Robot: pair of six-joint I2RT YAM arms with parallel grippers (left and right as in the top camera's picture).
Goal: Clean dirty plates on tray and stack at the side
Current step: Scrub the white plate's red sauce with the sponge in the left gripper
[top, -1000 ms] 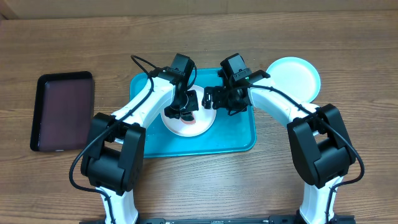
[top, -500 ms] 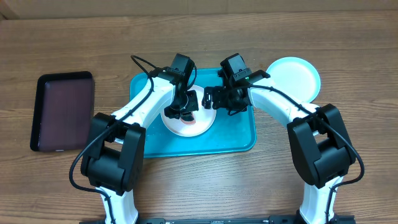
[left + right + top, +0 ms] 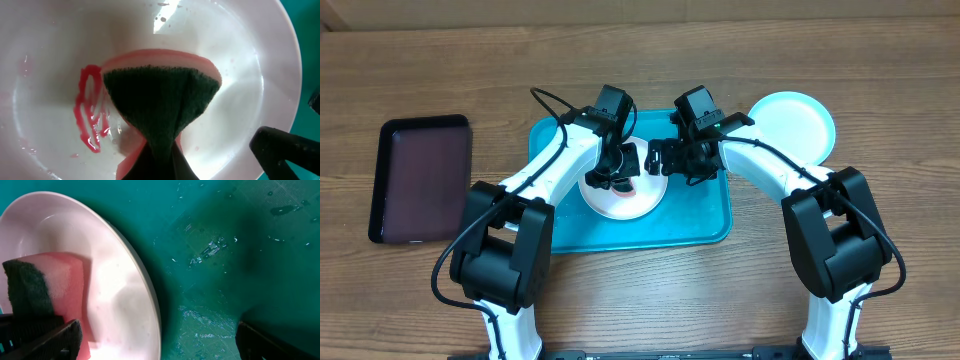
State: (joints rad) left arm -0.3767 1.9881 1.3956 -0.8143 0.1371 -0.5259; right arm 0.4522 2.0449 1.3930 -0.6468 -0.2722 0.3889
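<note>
A white plate (image 3: 623, 200) lies on the turquoise tray (image 3: 700, 215). My left gripper (image 3: 613, 172) is shut on a pink sponge with a green scrub side (image 3: 160, 95) and presses it onto the plate (image 3: 240, 65). A red smear (image 3: 89, 117) lies just left of the sponge. My right gripper (image 3: 665, 158) is open. In the right wrist view it (image 3: 160, 345) straddles the plate's right rim (image 3: 150, 305), one finger over the plate, one over the wet tray (image 3: 225, 255). A light blue plate (image 3: 792, 122) lies on the table off the tray's right corner. The yellow-green plate is out of view.
A dark maroon-black tray (image 3: 420, 178) lies on the wooden table to the left of the turquoise tray. Both arms reach in over the tray's left and right sides. A wall edge runs along the far side of the table.
</note>
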